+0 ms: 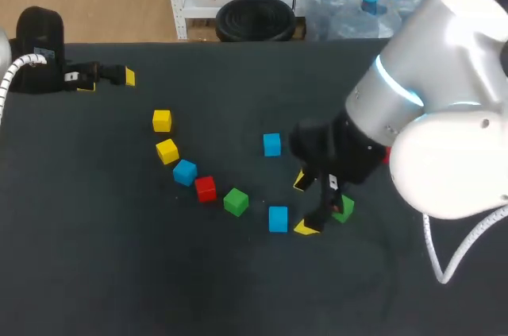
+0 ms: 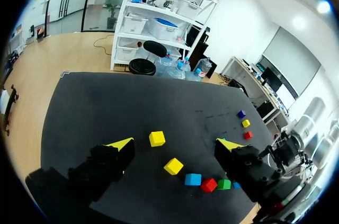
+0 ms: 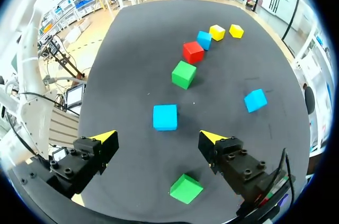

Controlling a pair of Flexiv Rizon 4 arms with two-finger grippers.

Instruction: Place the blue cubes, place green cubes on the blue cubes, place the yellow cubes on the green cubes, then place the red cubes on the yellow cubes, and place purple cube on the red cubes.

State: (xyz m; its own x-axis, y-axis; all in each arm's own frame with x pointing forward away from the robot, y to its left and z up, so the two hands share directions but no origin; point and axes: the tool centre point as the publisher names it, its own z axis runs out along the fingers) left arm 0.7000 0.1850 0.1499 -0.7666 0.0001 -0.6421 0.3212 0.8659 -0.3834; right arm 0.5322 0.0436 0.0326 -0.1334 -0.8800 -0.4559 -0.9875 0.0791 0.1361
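Right wrist view: the right gripper (image 3: 158, 137) stands open, a small green cube (image 3: 186, 188) lying between its fingers; the left gripper (image 2: 175, 144) is open too.

The left arm (image 1: 36, 38) sits in the upper left of the head view, and the left gripper (image 1: 107, 80) points right with its fingers spread wide. The right arm (image 1: 432, 106) fills the right side and bends toward the middle. The right gripper (image 1: 303, 204) points down, its fingers wide apart.

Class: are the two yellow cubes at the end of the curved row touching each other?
Apart. The left wrist view shows bare table between the farther yellow cube and the nearer yellow cube.
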